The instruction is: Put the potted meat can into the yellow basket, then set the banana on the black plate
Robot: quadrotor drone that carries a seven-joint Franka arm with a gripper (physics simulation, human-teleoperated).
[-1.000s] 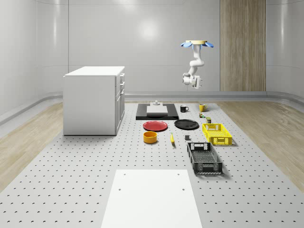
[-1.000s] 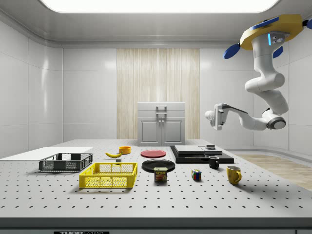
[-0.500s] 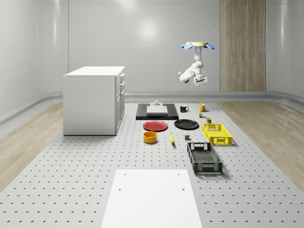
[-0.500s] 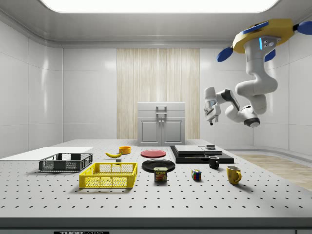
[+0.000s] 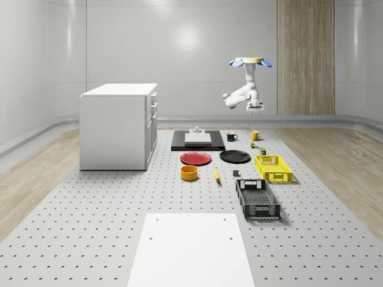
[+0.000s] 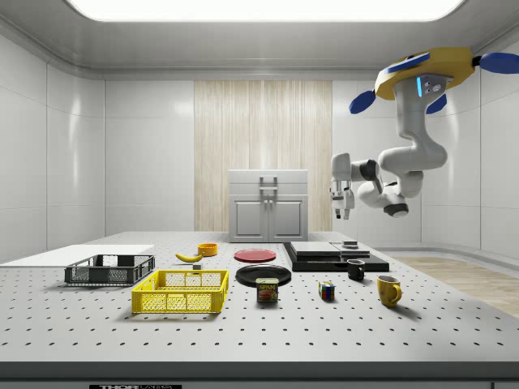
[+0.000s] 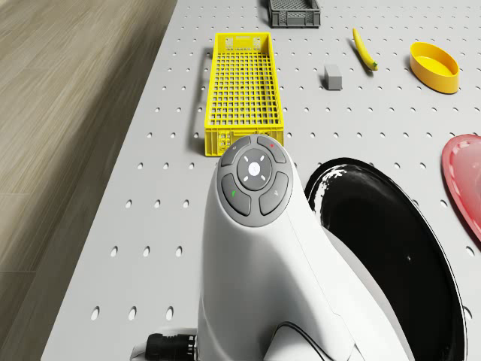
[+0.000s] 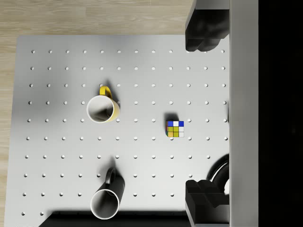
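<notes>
The potted meat can (image 6: pixel 267 290) stands on the table just off the far end of the yellow basket (image 6: pixel 181 292), and the can (image 5: pixel 262 152) is outside it. The banana (image 5: pixel 216 174) lies near the orange bowl, apart from the black plate (image 5: pixel 234 156). The drone (image 6: pixel 426 71) hovers high over the table's far end, above the mugs. My gripper (image 6: pixel 340 212) hangs well above the table, pointing down and open, with nothing between its fingers (image 8: pixel 203 35). Under the gripper (image 8: pixel 204 116) lie a yellow mug (image 8: pixel 102 109), a black mug (image 8: pixel 105 201) and a Rubik's cube (image 8: pixel 175 129).
A white cabinet (image 5: pixel 118 125) stands at the whole-scene view's left. A black crate (image 5: pixel 257 198) sits in front of the basket. A red plate (image 5: pixel 195 158), an orange bowl (image 5: pixel 189 173), a small grey block (image 7: pixel 334 77) and a black slab (image 5: pixel 197 143) are also on the table.
The arm has folded in under the drone, and the gripper has turned from sideways to pointing down. The drone has drifted slightly toward the side view's left. Nothing on the table has moved.
</notes>
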